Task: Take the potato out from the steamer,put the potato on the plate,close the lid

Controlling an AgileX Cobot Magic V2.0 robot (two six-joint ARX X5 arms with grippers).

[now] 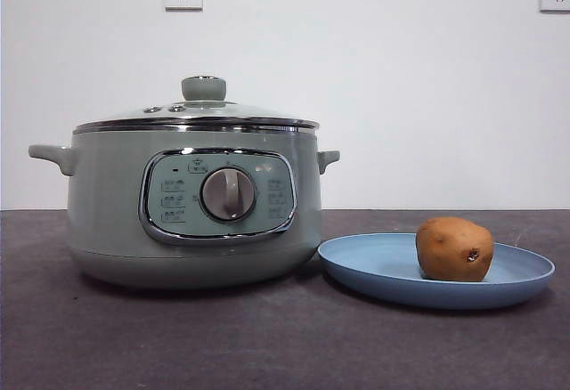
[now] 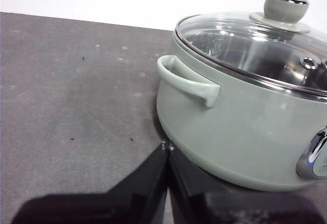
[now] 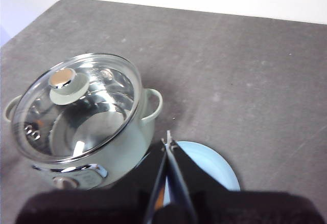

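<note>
Nearest in the front view, the plate [image 1: 392, 270] is lying on the dark bench [image 1: 267, 345] just beside the steamer [image 1: 107, 212], and the potato [image 1: 454, 248] is sitting on it, right of its middle, dark eye spot facing the camera. On the steamer's rim the lid [image 1: 191, 114] is resting closed, knob up. No arm is showing in this view.

From the left wrist view, the left claw [image 2: 166, 146] is hanging with its jaws pressed together, empty, close to the steamer's base below one side handle [image 2: 186, 83].

From the right wrist view, the right claw [image 3: 168, 141] is hovering high with jaws narrowed to touching, holding nothing, over the plate's near edge beside the steamer.
</note>
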